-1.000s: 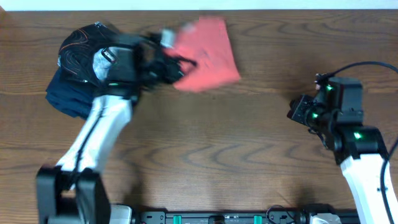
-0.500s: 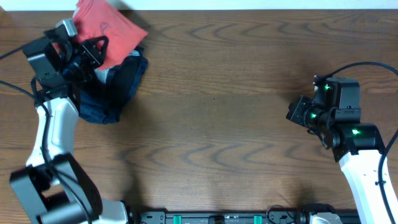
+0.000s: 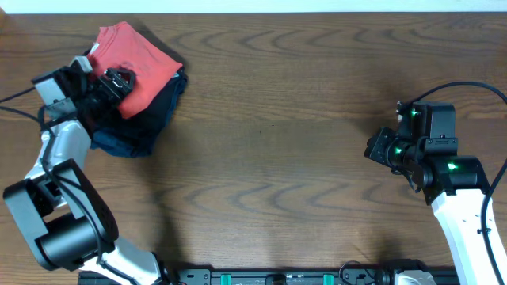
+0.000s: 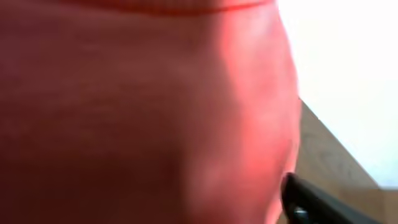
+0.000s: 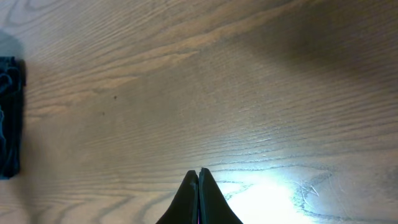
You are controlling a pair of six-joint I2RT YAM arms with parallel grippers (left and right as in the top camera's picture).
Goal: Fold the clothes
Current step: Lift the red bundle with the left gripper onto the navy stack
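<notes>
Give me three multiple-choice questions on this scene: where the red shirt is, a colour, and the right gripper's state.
1. The red shirt lies: A on the dark clothes; B mid-table; C at the right end.
2. The clothes under it are: A white; B navy; C green.
3. The right gripper is: A wide open; B shut; C gripping cloth.
Answers: A, it tops them at the left end; B, dark blue shows beneath; B, its jaws meet over the table.

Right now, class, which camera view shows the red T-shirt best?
Overhead: the red T-shirt shows almost whole, lying on the dark clothes pile. The left wrist view shows only blurred red cloth; the right wrist view shows none of it.
</notes>
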